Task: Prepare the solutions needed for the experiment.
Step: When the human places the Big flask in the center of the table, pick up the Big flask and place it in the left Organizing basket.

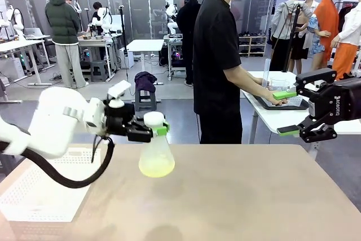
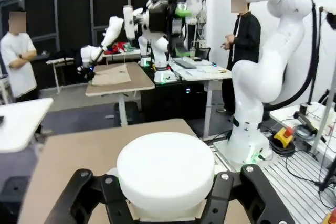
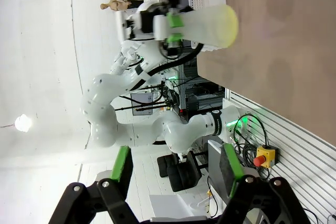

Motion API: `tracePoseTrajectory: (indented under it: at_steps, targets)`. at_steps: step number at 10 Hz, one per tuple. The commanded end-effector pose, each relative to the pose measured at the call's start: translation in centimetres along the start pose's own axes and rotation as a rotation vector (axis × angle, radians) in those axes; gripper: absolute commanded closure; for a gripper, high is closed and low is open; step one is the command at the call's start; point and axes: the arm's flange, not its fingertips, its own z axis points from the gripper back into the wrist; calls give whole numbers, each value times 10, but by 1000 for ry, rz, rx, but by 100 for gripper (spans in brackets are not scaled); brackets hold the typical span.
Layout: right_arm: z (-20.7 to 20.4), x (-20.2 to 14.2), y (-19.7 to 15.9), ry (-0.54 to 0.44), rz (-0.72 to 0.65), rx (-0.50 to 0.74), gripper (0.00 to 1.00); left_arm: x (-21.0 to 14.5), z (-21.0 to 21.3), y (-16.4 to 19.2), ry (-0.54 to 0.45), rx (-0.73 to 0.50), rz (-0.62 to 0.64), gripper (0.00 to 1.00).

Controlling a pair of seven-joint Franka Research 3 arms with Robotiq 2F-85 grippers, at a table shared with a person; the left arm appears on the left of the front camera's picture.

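Note:
A clear conical flask (image 1: pixel 156 153) hangs upright above the tan table (image 1: pixel 242 196). My left gripper (image 1: pixel 155 130) is shut on its neck, just under a white round stopper (image 1: pixel 153 118). A little pale yellow solution (image 1: pixel 156 167) lies in its bottom. The left wrist view looks down on the stopper (image 2: pixel 165 174) between that gripper's (image 2: pixel 167 203) black fingers. My right gripper (image 1: pixel 286 112) is open and holds nothing, up at the right, well apart from the flask. The right wrist view, rolled sideways, has the open gripper (image 3: pixel 176 179) low and the flask (image 3: pixel 207 24) far off.
A white perforated tray (image 1: pixel 39 187) lies on the table's left side, below the left arm. A person (image 1: pixel 217 66) in a black T-shirt stands beyond the far edge, hands at a tray on a white side table (image 1: pixel 282 118). The right arm (image 2: pixel 262 66) reaches in from the right.

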Motion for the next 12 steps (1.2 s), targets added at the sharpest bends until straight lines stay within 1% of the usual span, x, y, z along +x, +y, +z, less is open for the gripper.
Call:
tracePoseTrajectory:
  at_steps: [1, 3, 4, 5, 6, 7, 8, 9, 10, 12]
  targets:
    - [0, 1, 1, 0, 14, 14, 15, 38, 44, -7, 1, 53, -41, 89]
    - [0, 1, 1, 0, 14, 14, 15, 72, 108, -8, -29, 152, -94, 89]
    - [0, 1, 1, 0, 14, 14, 15, 87, 150, -16, -11, 239, -148, 89]
    - [0, 1, 1, 0, 14, 14, 15, 98, 191, -25, -22, 315, -180, 89]
    - [0, 1, 1, 0, 14, 14, 15, 105, 232, -36, -3, 395, -203, 89]
    - [0, 1, 1, 0, 14, 14, 15, 106, 269, -46, -13, 446, -196, 89]
    - [0, 1, 1, 0, 14, 14, 15, 101, 302, -56, -32, 473, -173, 89]
    - [0, 1, 1, 0, 14, 14, 15, 87, 331, -65, -55, 505, -161, 89]
    - [0, 1, 1, 0, 14, 14, 15, 69, 348, -70, -67, 511, -147, 89]
    - [0, 1, 1, 0, 14, 14, 15, 34, 368, -78, -117, 530, -106, 89]
